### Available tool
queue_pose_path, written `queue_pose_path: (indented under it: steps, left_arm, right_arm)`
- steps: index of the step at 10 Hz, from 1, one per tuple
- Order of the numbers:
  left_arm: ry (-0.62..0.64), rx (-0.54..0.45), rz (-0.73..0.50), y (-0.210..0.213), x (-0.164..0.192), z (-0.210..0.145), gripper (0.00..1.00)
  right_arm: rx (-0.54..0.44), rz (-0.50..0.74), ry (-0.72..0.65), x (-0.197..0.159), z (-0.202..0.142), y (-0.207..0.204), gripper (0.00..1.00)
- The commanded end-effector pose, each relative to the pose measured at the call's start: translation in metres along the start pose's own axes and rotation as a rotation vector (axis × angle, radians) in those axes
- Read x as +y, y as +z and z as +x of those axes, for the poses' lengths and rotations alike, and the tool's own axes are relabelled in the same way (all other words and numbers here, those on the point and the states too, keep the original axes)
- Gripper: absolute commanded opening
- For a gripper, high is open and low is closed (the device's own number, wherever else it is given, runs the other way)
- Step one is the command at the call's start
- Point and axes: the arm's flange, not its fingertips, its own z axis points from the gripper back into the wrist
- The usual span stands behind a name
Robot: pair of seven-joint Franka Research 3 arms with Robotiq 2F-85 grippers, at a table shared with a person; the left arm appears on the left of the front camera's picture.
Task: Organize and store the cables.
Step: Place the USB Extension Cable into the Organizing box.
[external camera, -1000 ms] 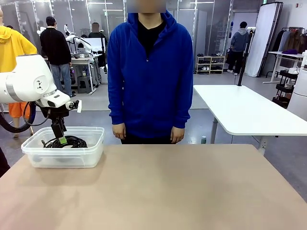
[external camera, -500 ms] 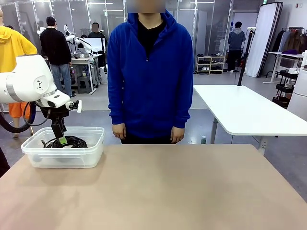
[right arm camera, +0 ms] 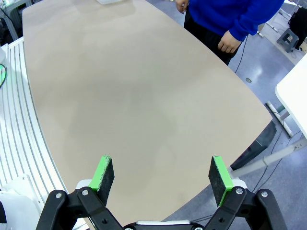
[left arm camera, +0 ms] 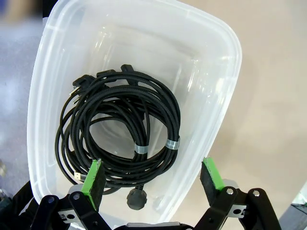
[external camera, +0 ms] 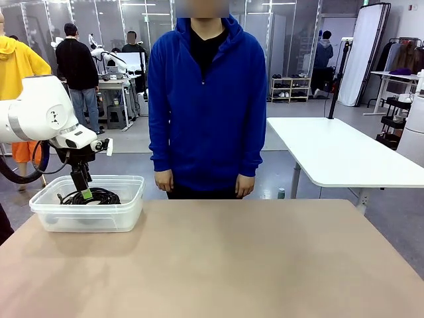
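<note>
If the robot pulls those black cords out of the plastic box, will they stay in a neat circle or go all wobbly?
Probably mostly neat. The coiled black cables in the clear plastic tub have small grey bands around the loops, which should hold them together. They look thin and bendy, so the ring would likely sag. Loose plug ends may dangle. The open left gripper hovers above them.

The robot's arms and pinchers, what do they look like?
The left arm is smooth, rounded white plastic with a thick black hose hanging below. The left gripper and right gripper are black metal with two fingers tipped in bright green pads, joined by silver bolts.
</note>
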Motion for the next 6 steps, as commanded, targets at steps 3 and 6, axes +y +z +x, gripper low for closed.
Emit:
queue_pose_path:
  steps: [3,6]
  left_arm:
    - [-0.005,0.002,0.000,0.0001,0.0005,-0.0014,1.00]
    - [-0.005,0.002,0.000,0.0001,0.0005,-0.0014,1.00]
  right_arm:
    - [-0.012,-0.002,0.016,-0.0018,-0.0013,-0.0001,1.00]
    - [-0.012,-0.002,0.016,-0.0018,-0.0013,-0.0001,1.00]
